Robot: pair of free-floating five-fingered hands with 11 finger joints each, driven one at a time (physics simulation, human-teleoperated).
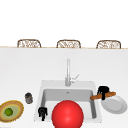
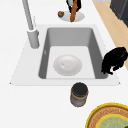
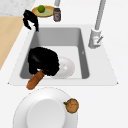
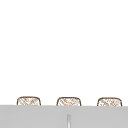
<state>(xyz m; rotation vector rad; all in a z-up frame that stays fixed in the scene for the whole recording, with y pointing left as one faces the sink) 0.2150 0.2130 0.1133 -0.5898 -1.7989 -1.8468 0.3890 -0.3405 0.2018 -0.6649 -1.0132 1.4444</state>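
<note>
- A white bowl (image 2: 67,65) lies in the sink basin (image 2: 93,47).
- The left hand (image 2: 114,60) hangs over the sink's near-left rim, fingers curled, holding nothing.
- A dark-lidded jar (image 2: 79,95) stands on the bench (image 2: 32,105).
- The right hand (image 2: 78,4) grips a brown rolling pin (image 2: 73,13) above a plate (image 2: 80,16).

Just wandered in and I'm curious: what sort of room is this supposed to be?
It looks like a kitchen, a simulated one: a sink with a tall faucet set in a white counter, and a white plate beside it.

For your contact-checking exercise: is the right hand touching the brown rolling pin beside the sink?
Touching. In the right side view the right hand is curled round the rolling pin, whose end sticks out below it.
</note>
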